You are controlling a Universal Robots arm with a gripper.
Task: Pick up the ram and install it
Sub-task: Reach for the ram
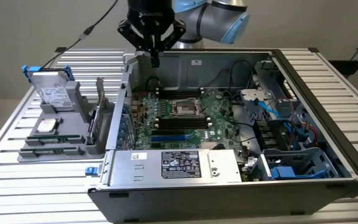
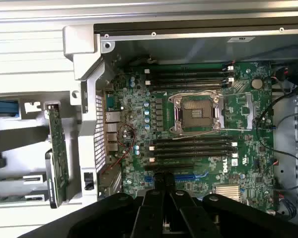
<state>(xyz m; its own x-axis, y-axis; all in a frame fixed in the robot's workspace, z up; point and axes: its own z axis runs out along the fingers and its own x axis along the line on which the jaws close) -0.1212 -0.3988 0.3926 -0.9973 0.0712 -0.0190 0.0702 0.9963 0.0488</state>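
Note:
The ram (image 1: 54,138) is a thin green stick lying in a slot of the grey holder (image 1: 67,151), at the exterior view's left, outside the case. My gripper (image 1: 154,55) hangs high over the far left corner of the open computer case, well away from the ram. In the wrist view its fingers (image 2: 159,181) meet at the tips, shut with nothing between them. Below lies the green motherboard (image 2: 139,124) with black memory slots (image 2: 191,77) on one side of the processor socket (image 2: 196,111) and more slots (image 2: 191,148) on the other.
On the holder stand a silver hard drive with blue rails (image 1: 50,88), a square silver processor chip (image 1: 48,125) and an upright green card (image 1: 95,116). The case's metal wall (image 1: 118,116) separates the holder from the motherboard. Cables and drive bays (image 1: 285,135) crowd the case's right side.

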